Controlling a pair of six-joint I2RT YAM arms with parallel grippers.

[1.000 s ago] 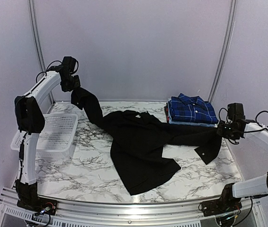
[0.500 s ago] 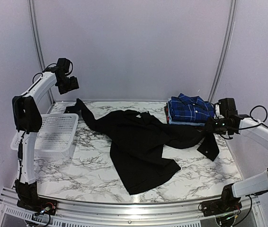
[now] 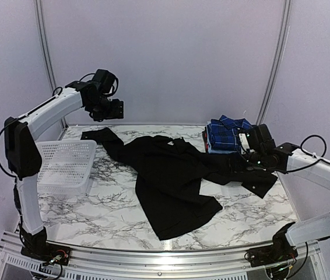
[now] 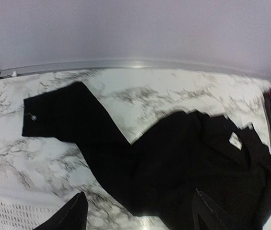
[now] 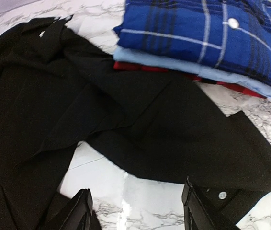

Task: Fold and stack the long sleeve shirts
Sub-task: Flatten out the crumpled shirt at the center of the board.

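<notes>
A plain black long sleeve shirt [image 3: 174, 181] lies spread and rumpled on the marble table. One sleeve [image 3: 98, 135] reaches to the back left, the other [image 3: 258, 181] to the right. My left gripper [image 3: 117, 109] hangs open and empty high above the back-left sleeve [image 4: 63, 115], its fingers [image 4: 75, 213] wide apart. My right gripper [image 3: 246, 163] is open and low over the right sleeve [image 5: 188, 139], holding nothing, with the buttoned cuff [image 5: 221, 195] by its right finger. A folded stack [image 3: 226, 137] stands at the back right, blue plaid [image 5: 207, 33] on top of light blue and red.
A white mesh basket [image 3: 66, 163] stands at the left edge, its corner [image 4: 11, 215] at the lower left of the left gripper's view. The back wall and two metal posts close the far side. Bare marble [image 3: 95, 204] shows in front of the black shirt.
Both grippers have opened and let go of the sleeves, which dropped flat onto the table. The left arm swung right. The right arm moved left, over its sleeve.
</notes>
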